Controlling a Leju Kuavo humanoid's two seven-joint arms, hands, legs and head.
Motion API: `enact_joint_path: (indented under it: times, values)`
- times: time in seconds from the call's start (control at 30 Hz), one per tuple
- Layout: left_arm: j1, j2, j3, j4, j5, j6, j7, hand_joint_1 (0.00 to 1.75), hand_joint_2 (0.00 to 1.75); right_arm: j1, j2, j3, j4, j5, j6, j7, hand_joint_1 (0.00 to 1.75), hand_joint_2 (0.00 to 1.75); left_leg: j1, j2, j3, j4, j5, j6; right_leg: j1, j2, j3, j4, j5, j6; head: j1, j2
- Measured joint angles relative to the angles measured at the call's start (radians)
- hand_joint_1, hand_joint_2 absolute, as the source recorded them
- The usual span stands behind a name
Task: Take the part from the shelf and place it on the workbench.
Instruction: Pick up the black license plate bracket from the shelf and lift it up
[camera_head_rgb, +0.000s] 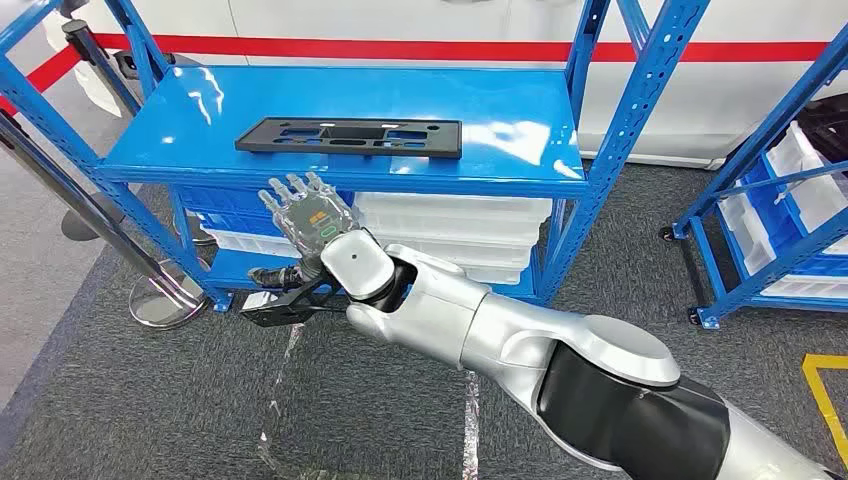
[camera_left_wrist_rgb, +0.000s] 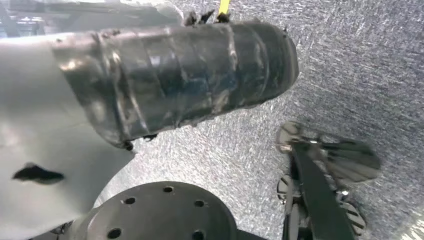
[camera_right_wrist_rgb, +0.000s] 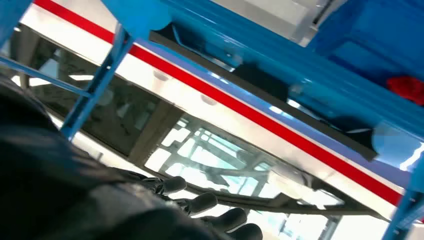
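Several white bins (camera_head_rgb: 470, 235) under shelf (camera_head_rgb: 520, 150) bearing part (camera_head_rgb: 350, 136).

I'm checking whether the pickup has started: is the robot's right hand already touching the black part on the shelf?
No. In the head view the right hand is raised with fingers spread below the shelf's front edge, apart from the black part lying flat on the blue shelf.

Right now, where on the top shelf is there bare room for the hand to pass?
The blue shelf top is bare on both sides of the black part and along its front edge, above the right hand. Below, white bins crowd the lower level.
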Motion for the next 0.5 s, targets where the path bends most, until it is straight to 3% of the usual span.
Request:
enact_joint_path:
  times: [0.03,0.13,0.2,0.27,0.33,0.4,0.43,0.47,0.5]
  values:
    - [-0.001,0.000,0.000,0.000,0.000,0.000,0.000,0.00,0.00,0.000,-0.001,-0.001,0.000,0.000,0.000,0.000,0.00,0.00,-0.001,0.000,0.022,-0.047,0.022,0.004,0.000,0.000,0.002,0.000,-0.002,0.001,0.000,0.000]
    - [-0.007,0.002,0.000,0.000,0.000,0.000,0.000,0.00,0.00,-0.003,-0.004,-0.003,0.001,0.000,0.000,0.001,0.00,0.00,-0.010,0.000,0.082,-0.167,0.048,0.018,0.004,-0.001,0.005,0.001,-0.007,0.011,0.000,0.000]
    - [-0.011,0.003,0.000,0.000,-0.001,-0.001,-0.001,0.00,0.00,-0.003,-0.007,-0.003,0.001,0.000,0.000,0.003,0.00,0.00,-0.015,0.000,0.089,-0.183,0.038,0.023,0.005,-0.003,0.003,-0.002,-0.008,0.020,0.000,0.000]
    - [-0.010,0.003,0.000,0.000,-0.004,-0.001,-0.001,0.00,0.00,-0.003,-0.009,-0.004,0.002,0.000,0.001,0.004,0.00,0.00,-0.008,0.001,0.097,-0.193,0.041,0.030,0.005,-0.005,-0.001,0.009,-0.018,0.030,0.001,0.000]
    - [-0.009,0.003,0.000,0.000,-0.006,-0.002,-0.001,0.00,0.00,-0.005,-0.011,-0.005,0.003,-0.001,0.002,0.005,0.00,0.00,-0.003,0.003,0.107,-0.202,0.042,0.038,0.005,-0.006,-0.038,0.085,-0.058,0.039,0.003,0.000]
    - [-0.012,0.003,0.000,0.000,-0.008,-0.002,-0.001,0.00,0.00,-0.005,-0.015,-0.006,0.006,-0.004,0.006,0.005,0.00,0.00,-0.003,0.003,0.108,-0.202,0.039,0.044,0.004,-0.006,-0.109,0.214,-0.107,0.044,0.004,0.000]
    - [-0.014,0.003,0.000,0.000,-0.009,-0.002,-0.001,0.00,0.00,-0.004,-0.017,-0.006,0.009,-0.005,0.009,0.005,0.00,0.00,-0.003,0.002,0.109,-0.201,0.037,0.045,0.003,-0.006,-0.138,0.259,-0.114,0.045,0.004,0.000]
    - [-0.014,0.004,0.000,0.000,-0.010,-0.002,-0.001,0.00,0.00,-0.004,-0.019,-0.006,0.012,-0.007,0.011,0.005,0.00,0.00,-0.003,0.001,0.111,-0.201,0.035,0.045,0.002,-0.006,-0.152,0.271,-0.104,0.046,0.004,0.000]
    - [-0.015,0.004,0.000,0.000,-0.010,-0.003,0.000,0.00,0.00,-0.004,-0.020,-0.006,0.015,-0.007,0.013,0.005,0.00,0.00,-0.002,0.000,0.113,-0.199,0.031,0.044,0.000,-0.006,-0.146,0.245,-0.076,0.046,0.004,0.000]
